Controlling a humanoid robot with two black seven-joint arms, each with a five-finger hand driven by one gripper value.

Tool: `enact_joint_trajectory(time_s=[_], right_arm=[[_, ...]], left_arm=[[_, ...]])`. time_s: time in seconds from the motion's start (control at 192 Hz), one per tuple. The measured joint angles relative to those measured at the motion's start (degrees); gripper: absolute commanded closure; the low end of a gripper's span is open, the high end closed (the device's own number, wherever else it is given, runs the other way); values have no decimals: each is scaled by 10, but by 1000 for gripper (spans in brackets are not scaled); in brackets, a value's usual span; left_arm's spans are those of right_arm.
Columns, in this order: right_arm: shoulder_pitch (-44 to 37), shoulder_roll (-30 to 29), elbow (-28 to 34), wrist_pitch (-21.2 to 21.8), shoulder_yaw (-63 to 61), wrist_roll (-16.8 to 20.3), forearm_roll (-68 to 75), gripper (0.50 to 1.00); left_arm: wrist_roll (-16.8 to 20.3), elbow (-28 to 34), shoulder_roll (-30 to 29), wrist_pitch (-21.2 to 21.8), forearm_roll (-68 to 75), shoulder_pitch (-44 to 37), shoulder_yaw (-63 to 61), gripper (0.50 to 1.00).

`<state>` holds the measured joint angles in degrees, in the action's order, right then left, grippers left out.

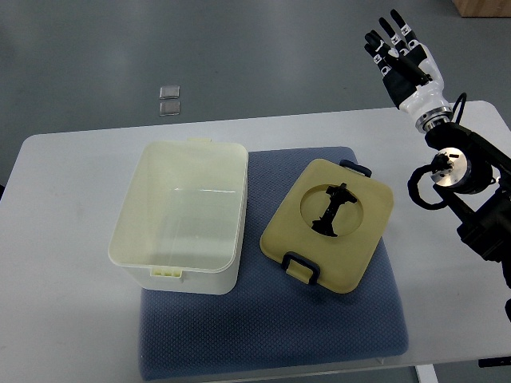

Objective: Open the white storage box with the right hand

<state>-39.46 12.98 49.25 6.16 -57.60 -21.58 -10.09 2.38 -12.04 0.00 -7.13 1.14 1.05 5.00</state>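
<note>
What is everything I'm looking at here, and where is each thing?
Storage box: one, white, lid off and nothing inside, on the mat's left part.
Lid: one, cream with dark latches and centre handle, flat on the mat right of the box.
Mat: one, blue-grey, on the table.
Table: one, white.
Small clear squares: two, on the grey floor beyond the table.
Right hand: one, black and white, fingers spread, raised past the table's far right corner.

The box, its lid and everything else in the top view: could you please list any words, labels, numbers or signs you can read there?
No readable text anywhere.
White box: no print shows.
Lid, lying on the blue mat: no label, only a black handle part in its round recess.
Two small clear squares on the floor: blank.
Right hand: no marking legible.
</note>
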Motion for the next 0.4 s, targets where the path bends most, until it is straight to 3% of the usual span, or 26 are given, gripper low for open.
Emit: enact_joint_trajectory(time_s=[0.265,0.401], right_arm=[[5,-14,-150,187,-15,-14,49,564],[11,-13,-174,231,-11,-13,64,564]], left_arm=[[0,0,0,0,0,-2,-2,500],[0,0,0,0,0,-2,-2,500]])
